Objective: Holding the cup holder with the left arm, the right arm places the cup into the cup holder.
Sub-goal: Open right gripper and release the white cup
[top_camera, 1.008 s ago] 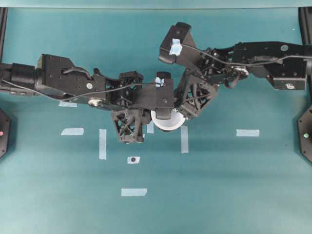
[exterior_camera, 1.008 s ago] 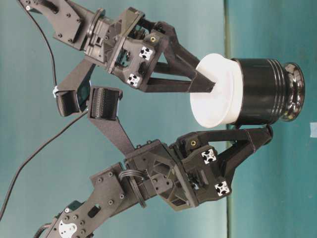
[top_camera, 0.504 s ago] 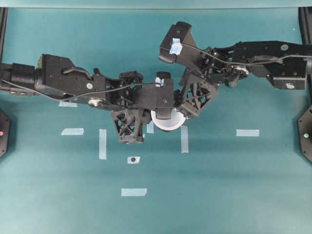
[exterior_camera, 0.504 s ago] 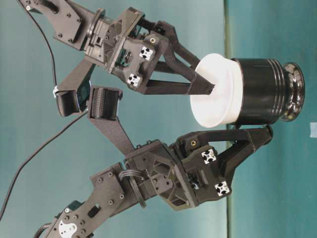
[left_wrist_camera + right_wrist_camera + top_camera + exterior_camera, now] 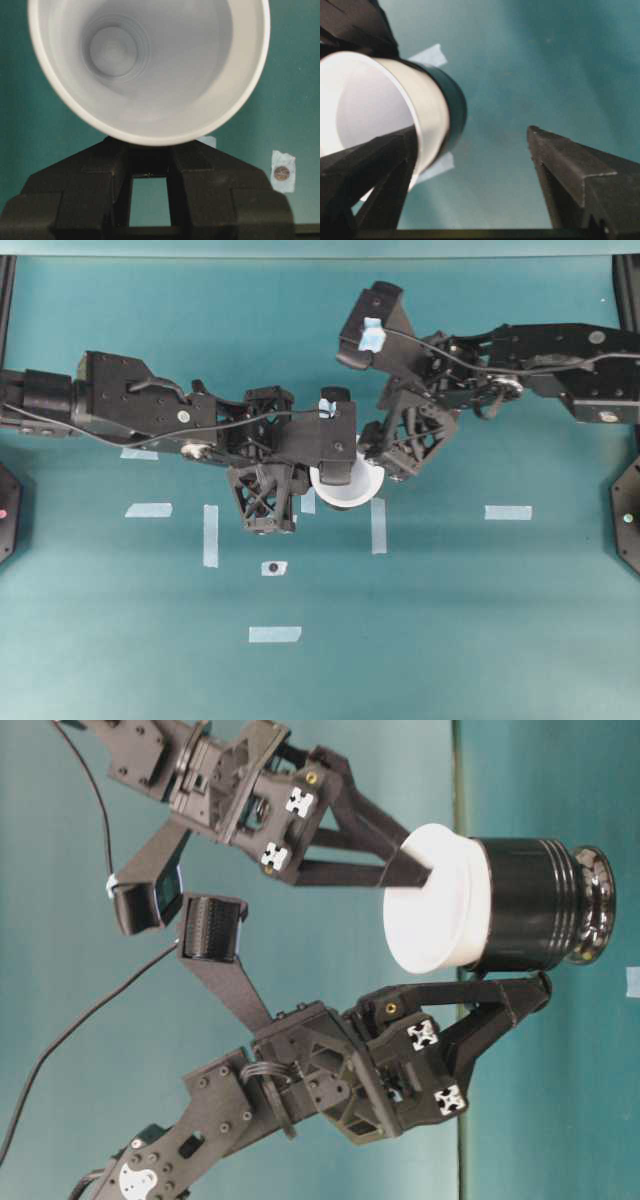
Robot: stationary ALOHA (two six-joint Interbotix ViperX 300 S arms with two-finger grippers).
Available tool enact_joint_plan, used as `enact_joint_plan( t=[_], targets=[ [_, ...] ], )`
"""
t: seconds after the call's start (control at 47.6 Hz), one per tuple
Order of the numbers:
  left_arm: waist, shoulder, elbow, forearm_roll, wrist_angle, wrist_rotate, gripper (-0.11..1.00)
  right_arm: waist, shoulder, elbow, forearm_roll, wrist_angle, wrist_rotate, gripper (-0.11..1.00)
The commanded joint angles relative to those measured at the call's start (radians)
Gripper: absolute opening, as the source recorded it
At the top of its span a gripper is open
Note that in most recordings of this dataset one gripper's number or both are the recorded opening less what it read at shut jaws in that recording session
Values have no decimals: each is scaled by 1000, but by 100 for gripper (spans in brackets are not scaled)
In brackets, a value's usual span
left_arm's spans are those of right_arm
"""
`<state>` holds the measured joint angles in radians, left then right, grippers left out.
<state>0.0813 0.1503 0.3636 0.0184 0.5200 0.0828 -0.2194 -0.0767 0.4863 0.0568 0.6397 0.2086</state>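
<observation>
Now the placing step looks done, release in hand. The cup [image 5: 432, 900] sits nested in the cup holder [image 5: 530, 905], rim and upper wall showing above the holder's mouth; both are held up off the desk [image 5: 450, 620] by the left tool.

Left tool [image 5: 535, 992] is clenched on the cup holder: in the table-level view one finger [image 5: 505, 1000] lies along the holder's side near its base, the other hidden behind it. Seen from the left wrist cam, the cup [image 5: 150, 70] sits directly ahead of the tool, just above the jaw roots, open mouth facing the lens.

Right tool [image 5: 470, 145] is released, jaws spread wide. From its own cam, the cup rim [image 5: 420, 110] is beside the left-hand finger [image 5: 380, 165], that finger reaching over or just inside the rim; can't tell if it touches. The other finger is well clear, w/ only bare desk between. In the overhead view the right arm [image 5: 540, 350] comes in from the side, its tool just beside the cup.

Next move, as I judge it: lift the right tool straight up and away w/o snagging the rim, since a dragged finger could tip or pull the cup out. Left tool should hold on until the right is clear.
</observation>
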Motion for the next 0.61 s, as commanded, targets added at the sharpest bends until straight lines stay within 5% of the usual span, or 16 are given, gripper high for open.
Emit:
enact_joint_plan(
  t=[0.0, 0.588],
  targets=[
    [-6, -3, -20, 2, -8, 0, 21, -8, -109, 5, -2, -11, -6, 92],
    [-28, 29, -17, 2, -34, -12, 21, -9, -206, 77, -2, -57, 8, 92]
  ],
)
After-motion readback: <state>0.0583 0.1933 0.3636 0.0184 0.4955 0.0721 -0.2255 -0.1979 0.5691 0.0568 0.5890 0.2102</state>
